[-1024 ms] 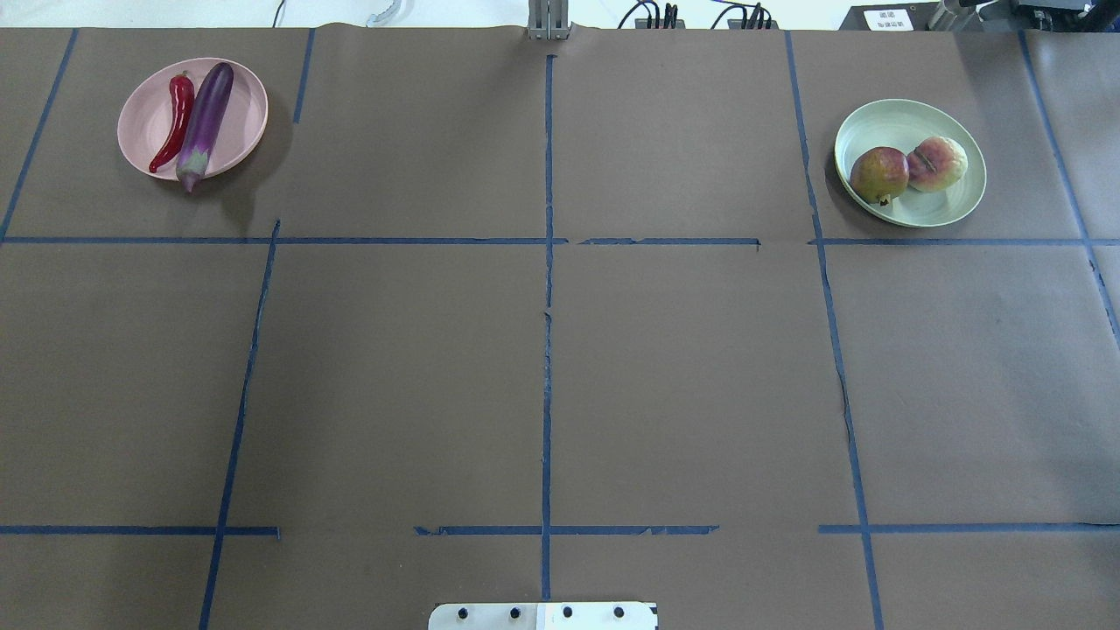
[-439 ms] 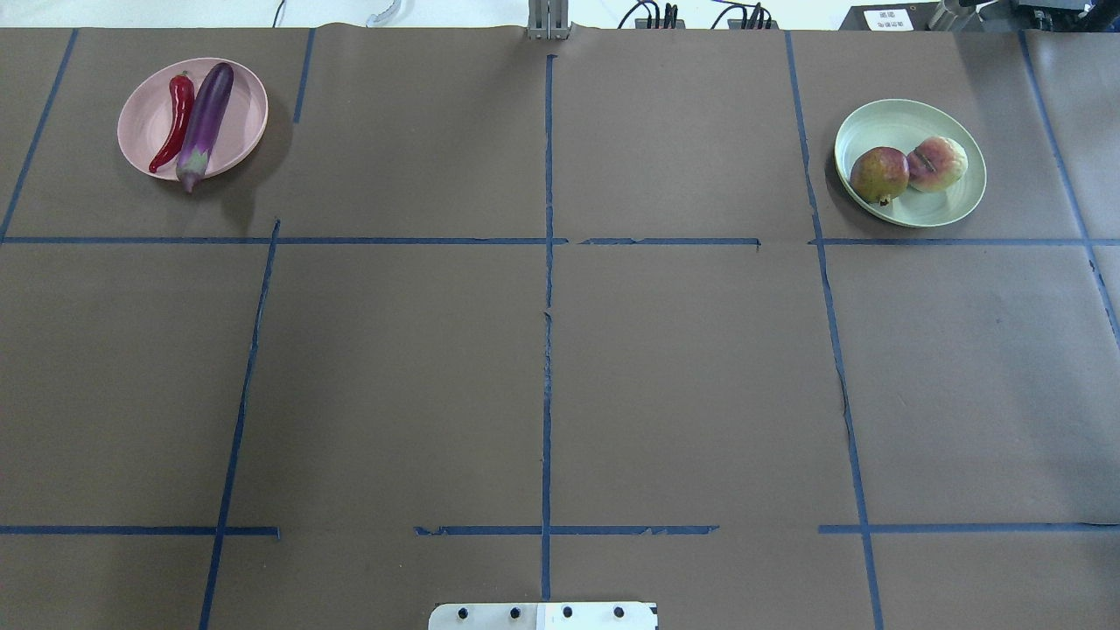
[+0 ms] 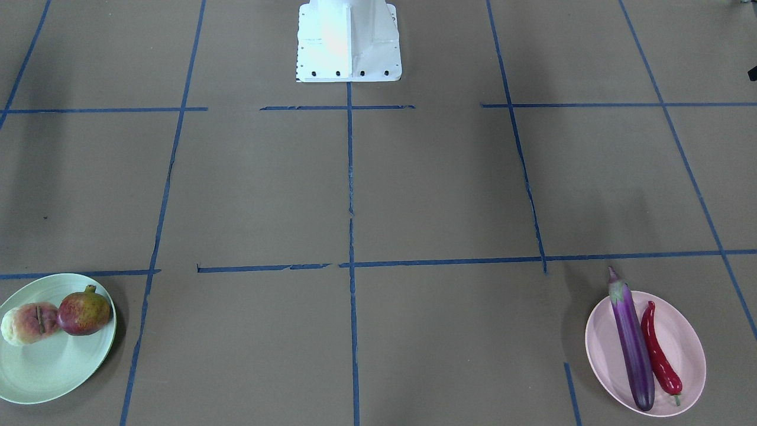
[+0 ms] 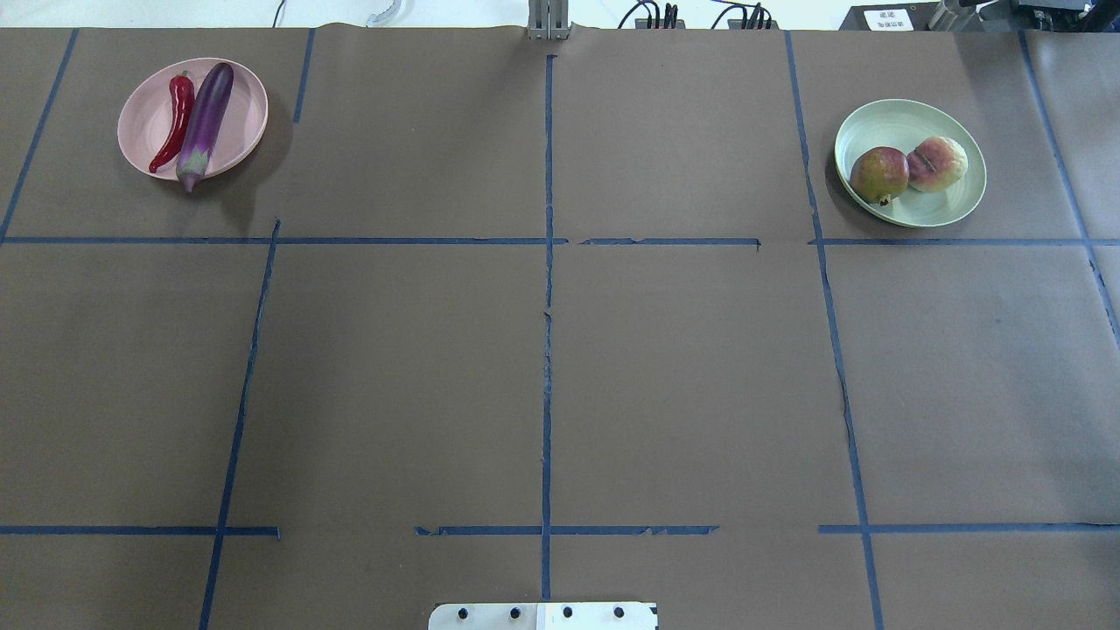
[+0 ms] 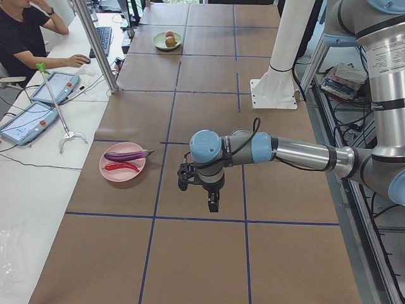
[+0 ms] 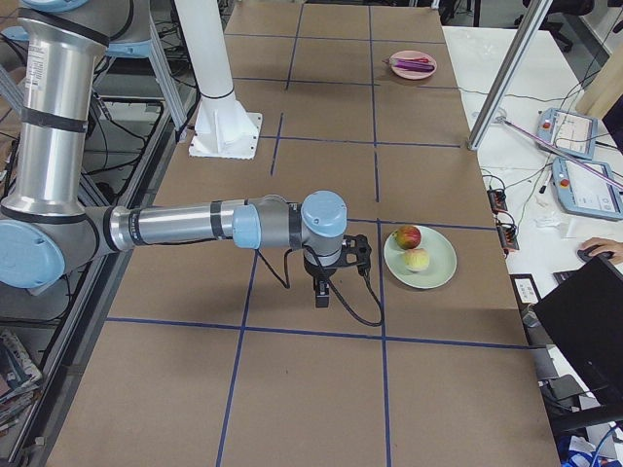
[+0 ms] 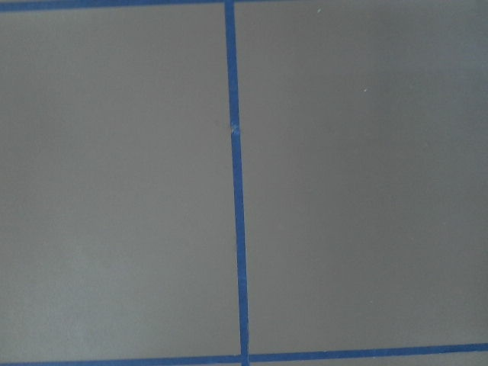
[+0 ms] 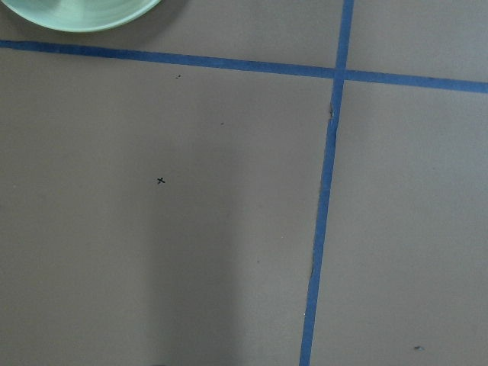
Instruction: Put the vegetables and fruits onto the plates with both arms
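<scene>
As the overhead view shows, we find both plates toward the far edge of the table (image 4: 682, 376): the pink plate (image 4: 249, 109) at 10 o'clock and the green plate (image 4: 932, 208) at 2 o'clock, well apart. The pink plate holds the eggplant (image 4: 206, 114) with the chili pepper (image 4: 173, 118) just beside it at 9 o'clock. The eggplant's stem cap overhangs the rim at 6 o'clock. The green plate holds the pomegranate (image 4: 878, 174) and the peach (image 4: 938, 164), touching, with the pomegranate at 9 o'clock and close to the rim. Between the plates stretches brown paper crossed by blue tape lines (image 4: 547, 350).

In the side views, the left gripper (image 5: 213, 206) hangs above the table near the pink plate and the right gripper (image 6: 320, 295) near the green plate, both pointing down. We cannot tell how far either gripper's fingers are parted. All four items lie apart from both.
</scene>
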{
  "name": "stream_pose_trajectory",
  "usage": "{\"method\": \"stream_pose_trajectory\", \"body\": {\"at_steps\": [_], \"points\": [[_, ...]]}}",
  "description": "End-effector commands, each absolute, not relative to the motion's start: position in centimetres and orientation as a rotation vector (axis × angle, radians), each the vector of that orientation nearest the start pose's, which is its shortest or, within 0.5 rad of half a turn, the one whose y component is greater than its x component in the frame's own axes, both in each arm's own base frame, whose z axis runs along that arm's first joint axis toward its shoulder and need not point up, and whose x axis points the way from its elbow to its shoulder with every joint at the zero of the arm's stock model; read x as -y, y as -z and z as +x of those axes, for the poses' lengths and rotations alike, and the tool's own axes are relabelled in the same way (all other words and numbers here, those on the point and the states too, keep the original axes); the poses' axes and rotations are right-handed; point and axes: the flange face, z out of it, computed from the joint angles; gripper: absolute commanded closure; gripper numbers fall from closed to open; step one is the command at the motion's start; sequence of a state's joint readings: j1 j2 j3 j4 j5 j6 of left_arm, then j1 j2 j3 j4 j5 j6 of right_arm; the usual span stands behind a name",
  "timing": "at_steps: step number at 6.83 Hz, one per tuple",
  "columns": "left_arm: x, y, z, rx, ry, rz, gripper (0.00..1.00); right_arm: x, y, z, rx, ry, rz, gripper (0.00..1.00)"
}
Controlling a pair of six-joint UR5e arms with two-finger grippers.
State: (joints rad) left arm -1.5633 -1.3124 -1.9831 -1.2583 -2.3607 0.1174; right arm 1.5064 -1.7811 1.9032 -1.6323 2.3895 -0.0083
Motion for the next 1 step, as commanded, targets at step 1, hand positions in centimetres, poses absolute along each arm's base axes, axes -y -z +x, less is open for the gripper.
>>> {"method": "stream_pose_trajectory", "body": {"at_steps": [1], "points": [[37.19,-59.6,-6.23,-0.759,-0.064,-0.099,0.0,39.85,-58.98,4.15,0.822,0.082,0.045,0.0]]}}
